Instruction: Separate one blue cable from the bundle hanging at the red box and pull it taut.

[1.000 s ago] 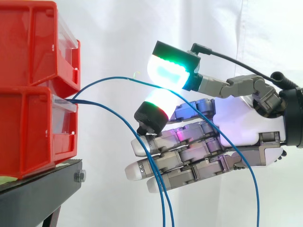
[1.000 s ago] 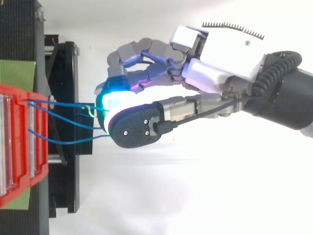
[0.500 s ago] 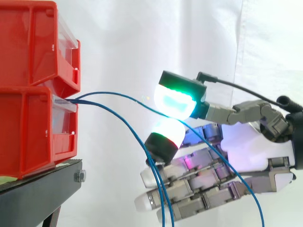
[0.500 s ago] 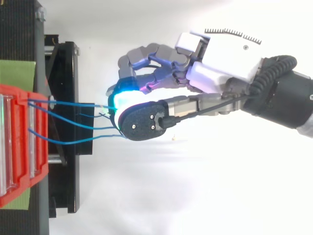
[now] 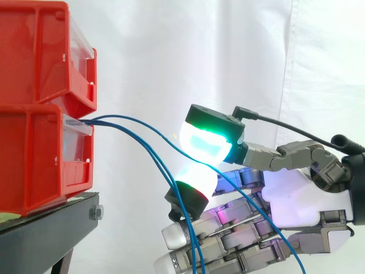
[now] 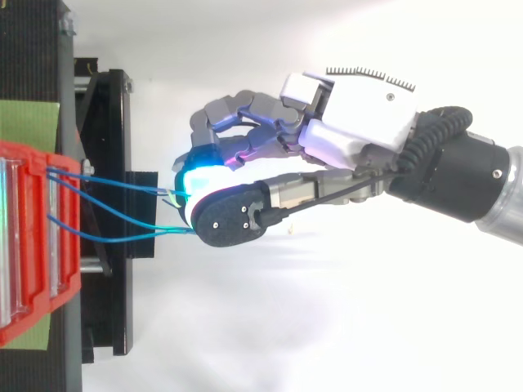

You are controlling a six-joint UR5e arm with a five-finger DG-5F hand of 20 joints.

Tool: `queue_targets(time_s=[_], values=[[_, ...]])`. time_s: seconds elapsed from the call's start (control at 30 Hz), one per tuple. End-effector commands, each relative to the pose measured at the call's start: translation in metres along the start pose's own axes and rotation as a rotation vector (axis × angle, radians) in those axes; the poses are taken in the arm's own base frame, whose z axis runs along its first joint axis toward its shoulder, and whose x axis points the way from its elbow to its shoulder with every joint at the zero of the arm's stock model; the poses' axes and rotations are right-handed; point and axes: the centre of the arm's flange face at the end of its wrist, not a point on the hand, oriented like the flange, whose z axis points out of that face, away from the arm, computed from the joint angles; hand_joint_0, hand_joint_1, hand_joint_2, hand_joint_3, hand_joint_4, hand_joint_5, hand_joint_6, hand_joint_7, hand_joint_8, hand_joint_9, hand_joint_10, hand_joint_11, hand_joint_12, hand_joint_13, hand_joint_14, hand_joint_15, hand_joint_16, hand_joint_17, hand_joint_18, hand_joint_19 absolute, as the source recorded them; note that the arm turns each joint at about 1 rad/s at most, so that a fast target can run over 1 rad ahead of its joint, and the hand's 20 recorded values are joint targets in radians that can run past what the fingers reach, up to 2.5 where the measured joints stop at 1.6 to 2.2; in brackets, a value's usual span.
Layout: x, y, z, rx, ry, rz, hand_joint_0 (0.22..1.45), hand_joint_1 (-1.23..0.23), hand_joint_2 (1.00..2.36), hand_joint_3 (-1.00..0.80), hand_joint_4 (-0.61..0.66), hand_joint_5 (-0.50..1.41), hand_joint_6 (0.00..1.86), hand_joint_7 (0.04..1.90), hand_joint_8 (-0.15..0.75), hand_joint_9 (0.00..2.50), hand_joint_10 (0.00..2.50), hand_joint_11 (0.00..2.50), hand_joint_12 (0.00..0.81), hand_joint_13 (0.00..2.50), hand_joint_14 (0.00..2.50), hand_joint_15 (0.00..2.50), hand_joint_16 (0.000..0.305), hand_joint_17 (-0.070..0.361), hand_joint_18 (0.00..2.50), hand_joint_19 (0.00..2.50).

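Note:
Two red bins are stacked on a black stand at the left. Several thin blue cables come out of the lower bin's front and sag down to the right. My hand reaches in from the right, level with the lower bin. Its green-glowing thumb pad presses against a white-and-red finger pad. One blue cable runs between these two pads and then drops past the palm. From above, my hand meets the cables a short way off the bins.
The black stand juts out under the bins, with a bolt at its corner. A green pad lies on the stand beside the bins. A white curtain hangs behind. The other cables pass in front of my lower fingers.
My hand has moved down with the cable held between thumb and finger. The cable's arc from the bin now slopes lower and lies closer to the others.

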Motion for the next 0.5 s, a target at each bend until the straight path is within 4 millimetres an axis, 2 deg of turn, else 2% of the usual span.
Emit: queue_targets(time_s=[0.0, 0.1, 0.23, 0.47], values=[[0.0028, -0.0003, -0.0005, -0.003, -0.002, -0.020, 0.64, -0.64, 1.00, -0.50, 0.10, -0.22, 0.92, 1.38, 0.285, 0.75, 0.02, 0.61, 0.313, 0.44, 0.01, 0.15, 0.033, 0.074, 0.30, 0.12], [0.0034, -0.0002, -0.0010, -0.006, -0.016, -0.036, 0.62, -0.63, 1.00, -0.50, 0.06, -0.20, 0.90, 1.44, 0.262, 0.76, 0.02, 0.55, 0.311, 0.44, 0.01, 0.16, 0.033, 0.075, 0.28, 0.14], [0.0007, 0.0013, -0.0019, -0.012, -0.063, -0.070, 0.60, -0.62, 1.01, -0.41, 0.01, -0.19, 0.89, 1.43, 0.248, 0.75, 0.01, 0.50, 0.309, 0.42, 0.01, 0.16, 0.033, 0.075, 0.27, 0.16], [0.0015, 0.0070, -0.0014, -0.014, -0.077, -0.075, 0.58, -0.57, 1.02, -0.26, 0.02, -0.20, 0.88, 1.43, 0.244, 0.75, 0.01, 0.50, 0.309, 0.41, 0.01, 0.16, 0.034, 0.076, 0.24, 0.15]])
